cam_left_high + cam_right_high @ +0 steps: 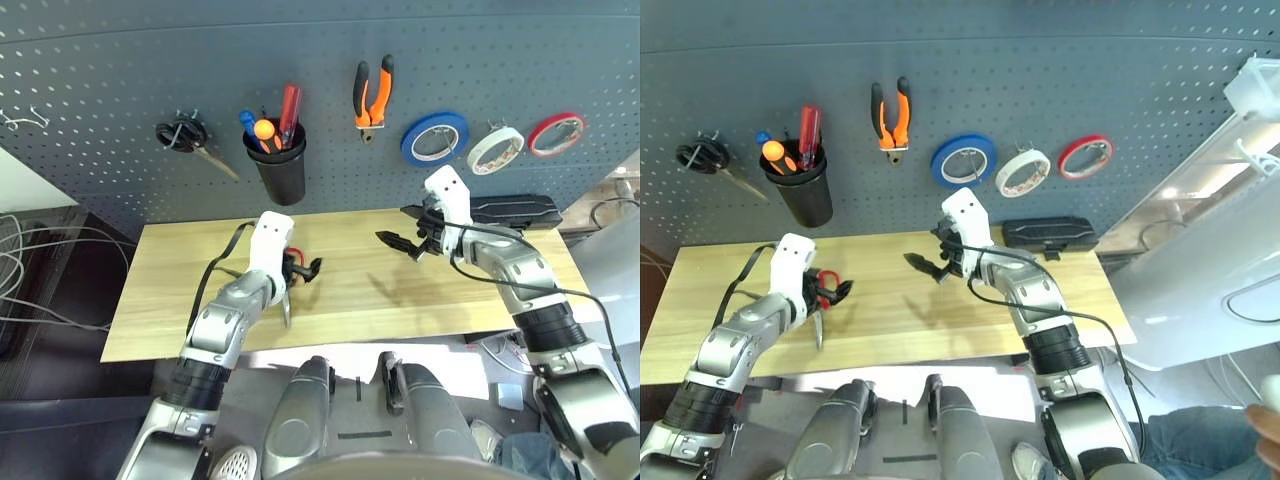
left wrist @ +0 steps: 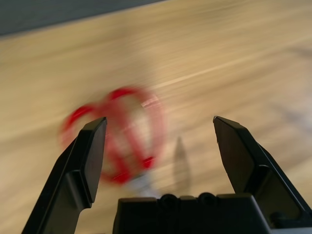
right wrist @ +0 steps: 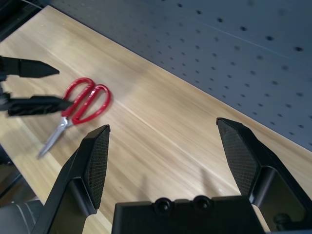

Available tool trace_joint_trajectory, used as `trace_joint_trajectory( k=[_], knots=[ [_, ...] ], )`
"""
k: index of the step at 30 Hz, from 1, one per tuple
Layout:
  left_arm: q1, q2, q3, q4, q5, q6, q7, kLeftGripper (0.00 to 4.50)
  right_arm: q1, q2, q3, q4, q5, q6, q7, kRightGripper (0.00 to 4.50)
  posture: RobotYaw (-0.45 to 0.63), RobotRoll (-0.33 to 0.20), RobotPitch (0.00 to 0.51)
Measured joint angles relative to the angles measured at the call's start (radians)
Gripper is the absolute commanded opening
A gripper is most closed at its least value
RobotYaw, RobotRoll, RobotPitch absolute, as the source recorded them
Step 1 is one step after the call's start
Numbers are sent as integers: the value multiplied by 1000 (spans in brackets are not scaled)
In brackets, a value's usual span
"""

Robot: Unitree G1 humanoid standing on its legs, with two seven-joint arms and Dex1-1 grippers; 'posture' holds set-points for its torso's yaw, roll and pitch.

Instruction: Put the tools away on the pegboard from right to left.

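Red-handled scissors (image 3: 80,105) lie flat on the wooden table (image 1: 400,300), blades toward its front edge. My left gripper (image 1: 305,270) is open above the table near their handles, its fingers (image 3: 34,103) still above the red loops without closing on them. My right gripper (image 1: 394,225) hovers open and empty above the table's middle right. On the pegboard (image 1: 100,90) hang the orange-and-black pliers (image 1: 372,95) and the whitish tape roll (image 1: 495,148). A black cup (image 1: 280,170) on the board holds screwdrivers, one with an orange handle (image 1: 264,130).
Black-handled scissors (image 1: 183,135) hang on the pegboard's left. A blue tape roll (image 1: 434,138) and a red tape roll (image 1: 556,133) flank the whitish one. A black case (image 1: 515,210) lies at the table's back right. Cables hang past the left edge.
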Motion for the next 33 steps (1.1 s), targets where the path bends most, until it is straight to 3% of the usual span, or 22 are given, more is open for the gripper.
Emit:
trace_joint_trajectory(
  k=[6,16,20,30,33],
  knots=[
    [-64,-38,88,162,29,-52,77,4469,2,9,1,0,-1,1,-7,4500,88,0,226],
    [-172,-41,86,540,117,-214,95,4469,2,16,1,-3,0,13,-17,4500,74,0,223],
    [-203,-31,67,595,147,-238,71,3503,2,18,0,-4,0,14,-17,4500,73,0,222],
    [-191,-46,67,560,147,-251,10,28,-20,28,-4,-2,2,5,-17,4500,95,0,215],
    [-177,-46,66,527,157,-279,11,28,-32,39,-4,4,3,-22,-14,4500,99,0,212]
  ],
)
